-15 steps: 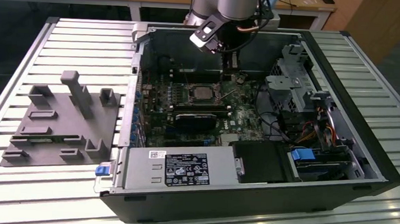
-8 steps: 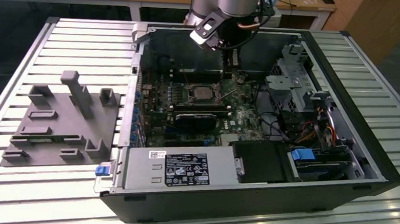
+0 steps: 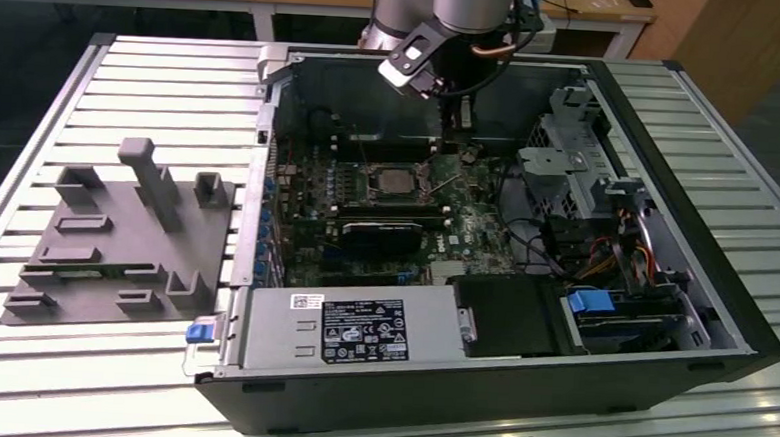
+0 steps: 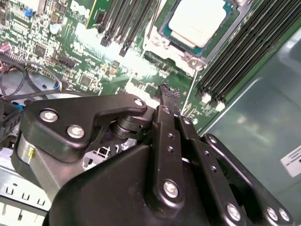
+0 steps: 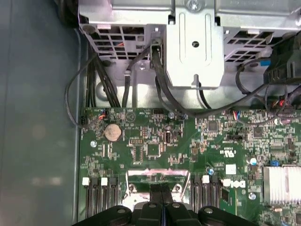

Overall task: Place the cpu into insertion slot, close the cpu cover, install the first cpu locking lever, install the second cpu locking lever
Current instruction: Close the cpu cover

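While arm (image 3: 444,9) reaches down into case (image 3: 487,404), gripper (image 4: 168,94) pinched closed near cpu (image 4: 196,20).

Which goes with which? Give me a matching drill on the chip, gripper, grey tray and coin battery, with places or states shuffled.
1 chip
2 gripper
3 grey tray
4 coin battery

A outside the case, on the slatted table
B seated in the square socket
C shut, over the green board
D round and silver, flat on the board

Pairs: 1-B, 2-C, 3-A, 4-D
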